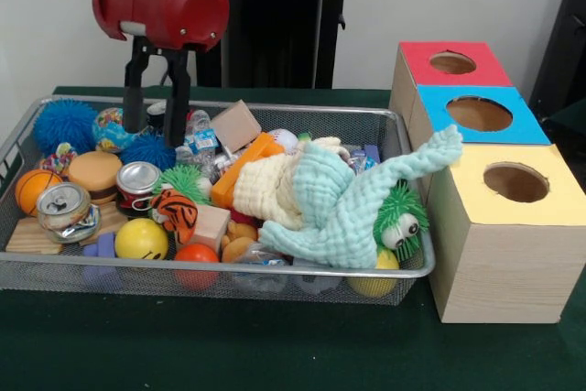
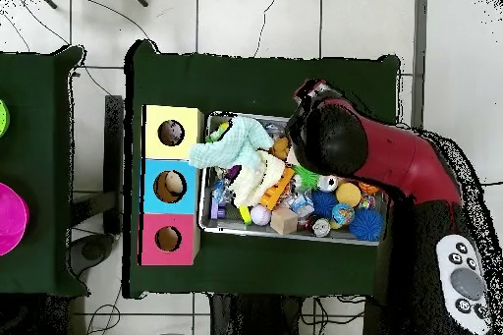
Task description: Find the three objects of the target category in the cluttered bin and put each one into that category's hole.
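Item: wire mesh bin (image 1: pixel 403 139), centre of the frame, heaped with toys. Gripper (image 1: pixel 157 121), upper left, fingers spread and held high above the bin, nothing pinched; tips hang in the air well above the toys. Target category not determinable from the frames. Sorting box (image 1: pixel 499 226), right of the bin, with red hole (image 1: pixel 452 63), blue hole (image 1: pixel 479 114) and yellow hole (image 1: pixel 516 181). A mint knitted cloth (image 1: pixel 352 203) drapes over the bin's right rim towards the yellow hole. Advice: close on one item only, squarely, lift straight up clear of neighbours, and avoid snagging the cloth when carrying across.
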Available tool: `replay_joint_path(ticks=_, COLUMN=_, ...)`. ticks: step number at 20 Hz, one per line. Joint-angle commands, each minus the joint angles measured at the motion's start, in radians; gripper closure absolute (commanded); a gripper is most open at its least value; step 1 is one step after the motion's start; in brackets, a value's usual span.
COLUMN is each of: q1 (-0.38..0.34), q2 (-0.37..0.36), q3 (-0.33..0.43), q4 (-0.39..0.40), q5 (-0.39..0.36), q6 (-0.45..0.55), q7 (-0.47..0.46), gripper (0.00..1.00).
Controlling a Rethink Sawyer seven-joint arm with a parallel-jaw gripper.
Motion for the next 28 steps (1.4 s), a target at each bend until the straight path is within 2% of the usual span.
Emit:
replay_joint_path(ticks=1, q1=0.027, q2=0.049, q3=-0.009, q4=-0.134, q5=0.018, q6=0.451, q7=0.010, gripper=0.00)
replay_joint_path(ticks=8, q1=0.076, q2=0.122, q3=0.012, q4=-0.211, q5=0.056, q6=0.465, q7=0.106, gripper=0.00)
replay_joint_path(ticks=13, q1=0.099, q2=0.164, q3=0.012, q4=-0.267, q5=0.047, q6=0.556, q7=0.103, gripper=0.00)
replay_joint_path(ticks=17, q1=0.096, q2=0.183, q3=-0.006, q4=-0.275, q5=0.024, q6=0.559, q7=0.074, gripper=0.00)
replay_joint_path(ticks=28, q1=-0.013, q2=0.173, q3=-0.024, q4=-0.140, q5=-0.044, q6=0.482, q7=-0.091, gripper=0.00)
